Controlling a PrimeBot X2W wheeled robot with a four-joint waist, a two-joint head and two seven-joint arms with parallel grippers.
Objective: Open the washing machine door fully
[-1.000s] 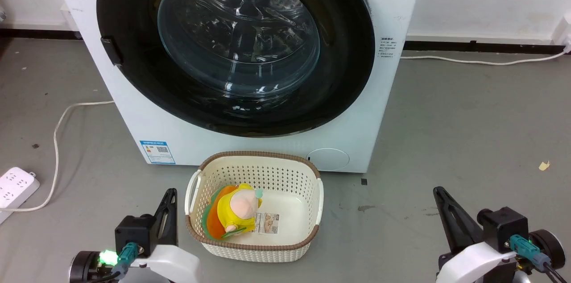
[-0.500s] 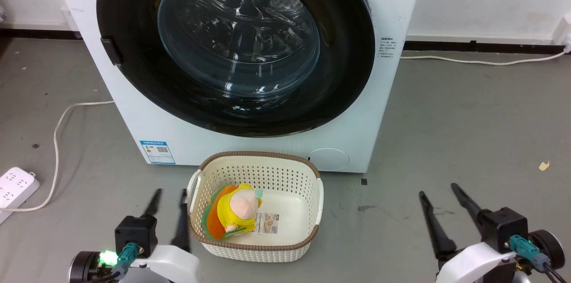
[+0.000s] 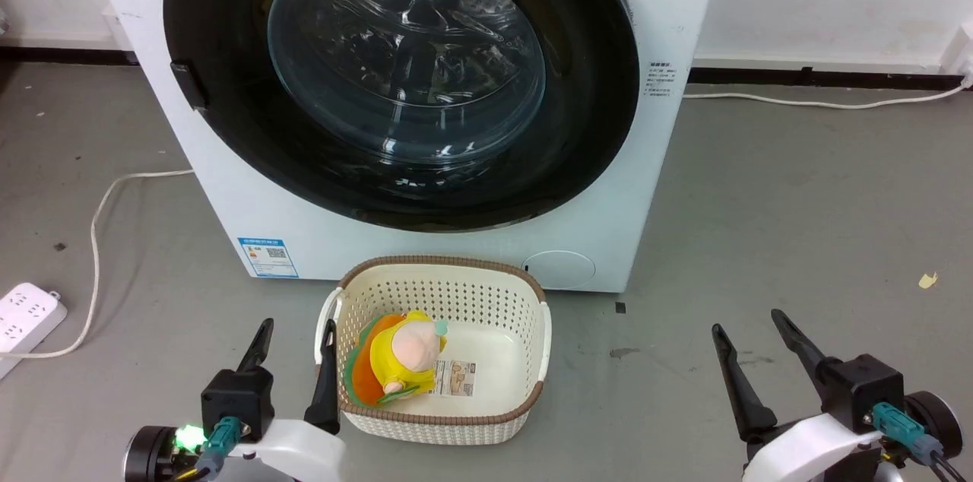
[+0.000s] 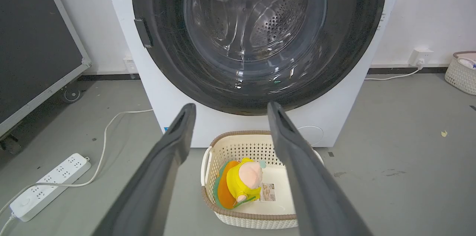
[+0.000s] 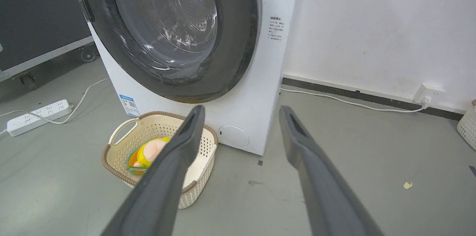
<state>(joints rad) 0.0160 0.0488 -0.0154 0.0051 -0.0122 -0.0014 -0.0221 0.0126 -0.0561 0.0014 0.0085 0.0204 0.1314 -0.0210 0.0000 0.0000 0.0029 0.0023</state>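
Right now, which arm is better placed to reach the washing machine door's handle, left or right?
Left, probably. The handle notch sits on the left edge of the washing machine door, on the same side as the open left gripper. The open right gripper is at the far side, past the basket.

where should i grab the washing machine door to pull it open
Take the small black handle on the left rim of the washing machine door, coming from the left with the open left gripper. It is the only tab on the smooth glossy disc, so hooking it is likely best.
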